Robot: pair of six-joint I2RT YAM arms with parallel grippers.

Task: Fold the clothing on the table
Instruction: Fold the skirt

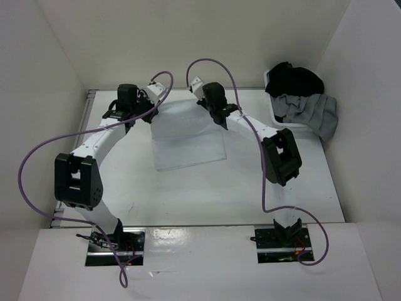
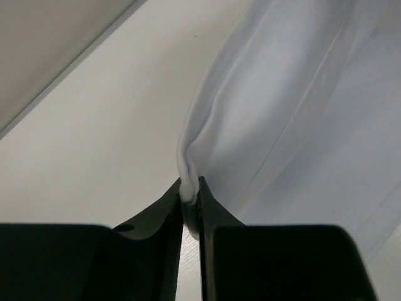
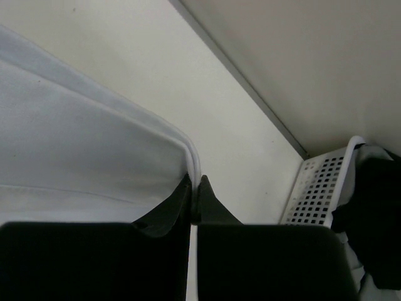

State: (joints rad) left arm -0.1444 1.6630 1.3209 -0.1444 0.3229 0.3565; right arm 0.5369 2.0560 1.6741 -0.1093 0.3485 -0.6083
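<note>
White walls boxed in the table (image 1: 188, 207) on three sides, w/ a perforated basket (image 1: 276, 114) at the far right corner holding a black garment (image 1: 293, 80) and a grey garment (image 1: 313, 113), both apart from the work. Clothing (image 1: 188, 149) sat mid-table toward the far side, between the two arms. Left gripper (image 2: 190, 189) was closed on a bunched bit of the clothing's left far edge, fabric squeezed thin between the jaws and fanning out to the right. Right gripper (image 3: 195, 188) was pinched shut on the right far edge, hem running straight up out of the jaws. Both holds were at the far corners, prob. so the far edge could be carried as one straight line toward the near edge w/o sagging in the middle. Near part looked flat on the table, acting as an anchor. Judged step: early in the first fold, corners secured, fold not yet laid. Thin fabric could slip from the pinches if the arms drew apart unevenly.
</note>
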